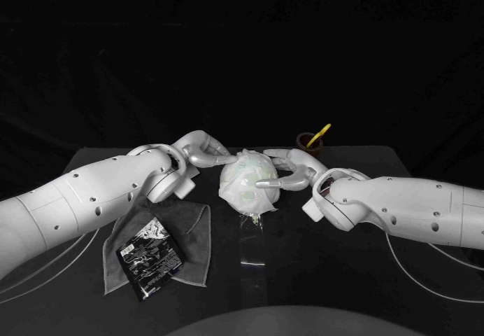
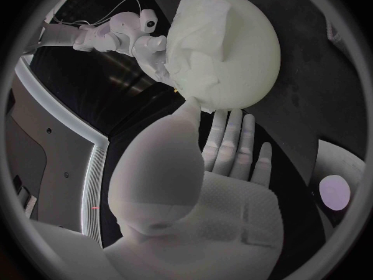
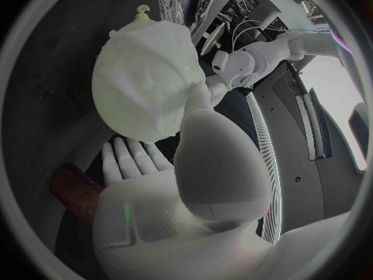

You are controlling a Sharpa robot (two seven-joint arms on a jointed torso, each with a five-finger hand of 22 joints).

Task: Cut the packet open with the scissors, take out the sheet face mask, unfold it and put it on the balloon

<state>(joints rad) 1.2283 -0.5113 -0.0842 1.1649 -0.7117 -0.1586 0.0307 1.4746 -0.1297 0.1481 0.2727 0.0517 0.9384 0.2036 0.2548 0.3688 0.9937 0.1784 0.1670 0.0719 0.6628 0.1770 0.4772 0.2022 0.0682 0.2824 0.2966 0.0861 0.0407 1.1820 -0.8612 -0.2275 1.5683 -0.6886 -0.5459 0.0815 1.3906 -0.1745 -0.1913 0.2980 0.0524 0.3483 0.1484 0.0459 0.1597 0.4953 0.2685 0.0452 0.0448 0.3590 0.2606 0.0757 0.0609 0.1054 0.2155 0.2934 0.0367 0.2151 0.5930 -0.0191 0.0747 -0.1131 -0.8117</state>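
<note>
The balloon is sitting at the middle of the black table, lying with its knot pointing toward 6 o'clock, and the white sheet face mask is draping over much of it, creased and bunched along one side. The left hand is resting against the balloon from about 10 o'clock; in the left wrist view its fingers are stretching out straight below the balloon while the thumb is reaching up to touch the mask's edge, with nothing closed inside the hand. The right hand is meeting the balloon from 3 o'clock, one finger lying across the mask; in the right wrist view its fingers are likewise lying flat and extended, the thumb tip touching the mask, gripping nothing. At about 7 o'clock from the balloon, the black packet is lying on a grey cloth, partly under the left arm. At 1 o'clock, near the table's far edge, the yellow-handled scissors are standing in a brown cup, just behind the right hand.
</note>
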